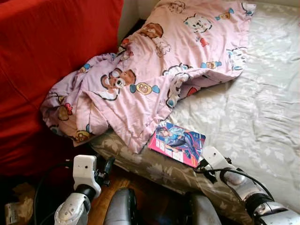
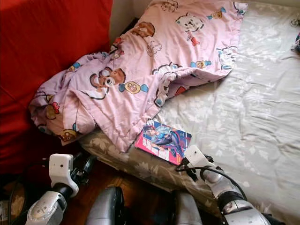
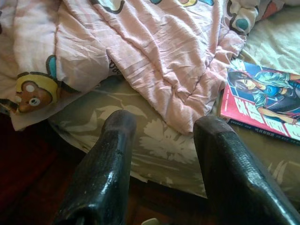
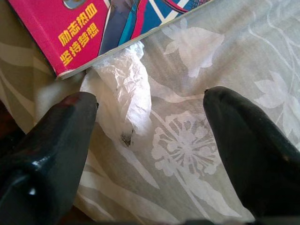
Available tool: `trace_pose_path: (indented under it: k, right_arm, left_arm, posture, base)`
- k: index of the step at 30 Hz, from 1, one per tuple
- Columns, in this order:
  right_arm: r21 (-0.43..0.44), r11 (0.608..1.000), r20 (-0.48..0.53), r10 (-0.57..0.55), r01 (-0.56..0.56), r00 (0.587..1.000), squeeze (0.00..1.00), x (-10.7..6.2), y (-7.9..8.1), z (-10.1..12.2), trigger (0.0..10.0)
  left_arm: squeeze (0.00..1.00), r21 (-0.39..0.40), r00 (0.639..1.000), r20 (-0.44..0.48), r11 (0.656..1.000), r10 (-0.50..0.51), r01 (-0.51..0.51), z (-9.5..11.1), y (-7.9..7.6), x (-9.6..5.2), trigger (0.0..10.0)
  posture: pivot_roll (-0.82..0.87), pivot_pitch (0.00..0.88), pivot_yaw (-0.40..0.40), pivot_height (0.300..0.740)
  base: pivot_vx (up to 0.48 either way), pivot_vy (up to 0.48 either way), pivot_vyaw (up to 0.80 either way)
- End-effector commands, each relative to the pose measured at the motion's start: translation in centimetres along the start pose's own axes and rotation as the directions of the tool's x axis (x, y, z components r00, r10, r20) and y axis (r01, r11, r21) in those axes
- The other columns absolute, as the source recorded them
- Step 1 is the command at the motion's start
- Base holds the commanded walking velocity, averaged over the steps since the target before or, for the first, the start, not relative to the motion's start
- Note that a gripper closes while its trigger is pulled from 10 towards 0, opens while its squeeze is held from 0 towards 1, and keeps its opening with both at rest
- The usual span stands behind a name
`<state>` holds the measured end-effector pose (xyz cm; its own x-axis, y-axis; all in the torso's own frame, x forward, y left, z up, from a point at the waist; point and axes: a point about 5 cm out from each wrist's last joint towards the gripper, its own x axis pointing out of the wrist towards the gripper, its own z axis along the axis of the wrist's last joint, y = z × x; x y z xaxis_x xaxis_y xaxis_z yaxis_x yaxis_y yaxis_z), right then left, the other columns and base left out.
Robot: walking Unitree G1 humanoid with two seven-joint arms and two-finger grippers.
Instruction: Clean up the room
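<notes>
Bedding takes up most of the scene: one pink cartoon-print quilt (image 1: pixel 159 65) lies rumpled across the upper left of one mattress covered by a grey leaf-patterned sheet (image 1: pixel 253 108). One comic book (image 1: pixel 177 143) with a magenta cover lies flat near the mattress's front edge, just beside the quilt's lowest corner. One crumpled scrap of white tissue (image 4: pixel 123 96) lies on the sheet against the book's corner, with a small dark speck on it. Two grippers are in view. The right gripper (image 4: pixel 150 126) hangs just above the sheet with its fingers spread wide and holding nothing, the tissue near one finger. The left gripper (image 3: pixel 161 154) is at the mattress's front edge below the quilt, its fingers parted and holding nothing. A red sofa (image 1: pixel 42 61) stands at the left, cut off by the frame, and the quilt hides where it meets the mattress. Dark wooden floor (image 1: pixel 119 180) shows below
</notes>
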<state>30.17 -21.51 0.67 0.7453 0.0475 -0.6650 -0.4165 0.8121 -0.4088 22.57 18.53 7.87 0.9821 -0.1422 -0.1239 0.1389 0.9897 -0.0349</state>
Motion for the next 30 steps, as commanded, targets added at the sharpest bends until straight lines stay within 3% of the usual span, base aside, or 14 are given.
trace_pose_path:
  k: [1, 3, 4, 5, 8, 9, 10, 11, 23, 24, 26, 27, 30]
  right_arm:
    - [0.002, 1.000, -0.029, 0.010, -0.010, 1.000, 0.00, 0.0, 0.4, -0.5, 10.0]
    - [0.002, 1.000, -0.029, 0.009, -0.009, 1.000, 0.00, 0.0, 0.4, -0.5, 10.0]
    - [0.000, 1.000, -0.029, 0.007, -0.007, 1.000, 0.00, 0.1, 0.4, -0.4, 7.4]
    - [-0.003, 1.000, -0.029, 0.007, -0.007, 1.000, 0.00, 0.1, 0.4, -0.4, 3.6]
    - [-0.006, 1.000, -0.033, 0.006, -0.007, 0.999, 0.00, 0.1, 0.5, -0.4, 0.0]
    - [-0.006, 1.000, -0.033, 0.006, -0.007, 0.999, 0.00, 0.1, 0.5, -0.4, 0.0]
    - [-0.006, 1.000, -0.035, 0.008, -0.008, 0.999, 0.00, 0.1, 0.5, -0.4, 8.2]
    - [-0.007, 1.000, -0.037, 0.011, -0.011, 0.999, 0.00, 0.1, 0.6, -0.4, 10.0]
    - [-0.002, 0.999, -0.054, 0.033, -0.033, 0.998, 0.00, 0.1, 1.4, -0.8, 10.0]
    - [0.037, 0.999, -0.046, 0.027, -0.025, 0.999, 0.00, 0.2, 1.5, -0.7, 5.5]
    - [0.055, 0.998, -0.041, 0.023, -0.021, 0.999, 0.00, 0.2, 1.4, -0.7, 5.5]
    - [0.051, 0.999, -0.038, 0.018, -0.016, 0.999, 0.00, 0.2, 1.4, -0.5, 0.0]
    - [0.022, 1.000, -0.039, 0.017, -0.016, 0.999, 0.00, 0.2, 1.4, -0.5, 0.0]
  left_arm:
    - [0.00, 0.006, 0.999, -0.031, 1.000, 0.006, -0.006, -0.4, 0.4, -0.6, 10.0]
    - [0.00, 0.007, 0.999, -0.032, 1.000, 0.008, -0.007, -0.4, 0.4, -0.7, 10.0]
    - [0.00, 0.008, 0.999, -0.033, 1.000, 0.009, -0.009, -0.4, 0.4, -0.8, 10.0]
    - [0.00, 0.009, 0.999, -0.033, 1.000, 0.010, -0.010, -0.3, 0.4, -0.8, 10.0]
    - [0.00, 0.011, 0.999, -0.038, 1.000, 0.012, -0.012, -0.3, 0.5, -1.0, 10.0]
    - [0.00, 0.011, 0.999, -0.038, 1.000, 0.012, -0.012, -0.3, 0.5, -1.0, 10.0]
    - [0.00, 0.012, 0.999, -0.039, 1.000, 0.013, -0.012, -0.3, 0.5, -1.0, 10.0]
    - [0.00, 0.013, 0.999, -0.041, 1.000, 0.013, -0.012, -0.3, 0.5, -1.0, 10.0]
    - [0.00, 0.018, 0.999, -0.048, 1.000, 0.010, -0.009, -0.3, 0.5, -1.2, 10.0]
    - [0.00, 0.020, 0.999, -0.049, 1.000, 0.008, -0.007, -0.3, 0.4, -1.2, 10.0]
    - [0.00, 0.021, 0.999, -0.049, 1.000, 0.006, -0.005, -0.3, 0.4, -1.2, 10.0]
    - [0.00, 0.022, 0.999, -0.050, 1.000, 0.005, -0.004, -0.3, 0.4, -1.3, 10.0]
    - [0.00, 0.021, 0.999, -0.051, 1.000, 0.006, -0.005, -0.3, 0.4, -1.3, 10.0]
  posture:
    - [0.14, 0.260, 0.068, 0.635]
    - [0.14, 0.260, 0.068, 0.635]
    - [0.14, 0.260, 0.068, 0.635]
    - [0.15, 0.262, 0.070, 0.635]
    - [0.15, 0.263, 0.070, 0.635]
    - [0.15, 0.263, 0.070, 0.635]
    - [0.15, 0.264, 0.072, 0.635]
    - [0.15, 0.264, 0.072, 0.635]
    - [0.16, 0.268, 0.074, 0.635]
    - [0.16, 0.271, 0.074, 0.635]
    - [0.16, 0.271, 0.074, 0.635]
    - [0.16, 0.271, 0.074, 0.635]
    - [0.16, 0.270, 0.075, 0.635]
  base:
    - [0.000, 0.000, 0.00]
    - [0.000, 0.000, 0.00]
    - [0.000, 0.000, 0.00]
    - [0.000, 0.000, 0.00]
    - [0.000, 0.000, 0.00]
    - [0.000, 0.000, 0.00]
    - [0.000, 0.000, 0.00]
    - [0.000, 0.000, 0.00]
    - [0.000, 0.000, 0.00]
    - [0.000, 0.000, 0.00]
    - [0.000, 0.000, 0.00]
    - [0.000, 0.000, 0.00]
    - [0.000, 0.000, 0.00]
